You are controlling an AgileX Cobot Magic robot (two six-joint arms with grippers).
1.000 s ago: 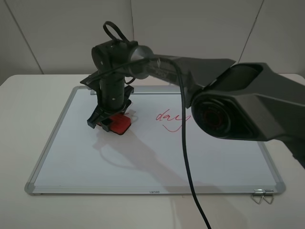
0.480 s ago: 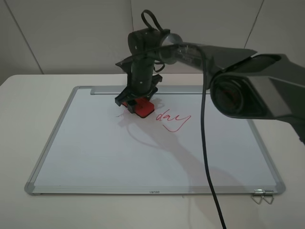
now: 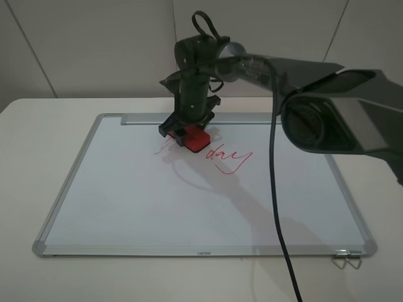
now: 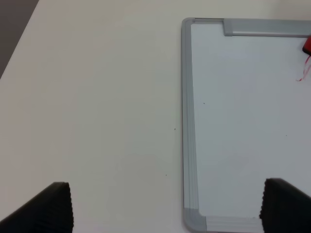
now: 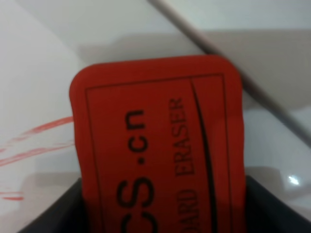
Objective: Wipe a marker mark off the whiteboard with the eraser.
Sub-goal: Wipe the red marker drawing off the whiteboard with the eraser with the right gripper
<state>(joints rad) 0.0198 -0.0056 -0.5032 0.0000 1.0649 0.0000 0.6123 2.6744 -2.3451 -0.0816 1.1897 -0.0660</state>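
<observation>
Right pincer (image 3: 187, 131) clamped shut on small red block eraser (image 3: 197, 139), down on silver-framed whiteboard (image 3: 189, 207). Wiping underway; next stroke: sweep over faint red marker mark (image 3: 165, 148) beside it.

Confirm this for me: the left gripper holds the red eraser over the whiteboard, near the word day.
Wrong arm. The right gripper holds the red eraser over the whiteboard, near the word day. The right wrist view shows it clamped between the jaws. The left gripper is open and holds nothing.
</observation>
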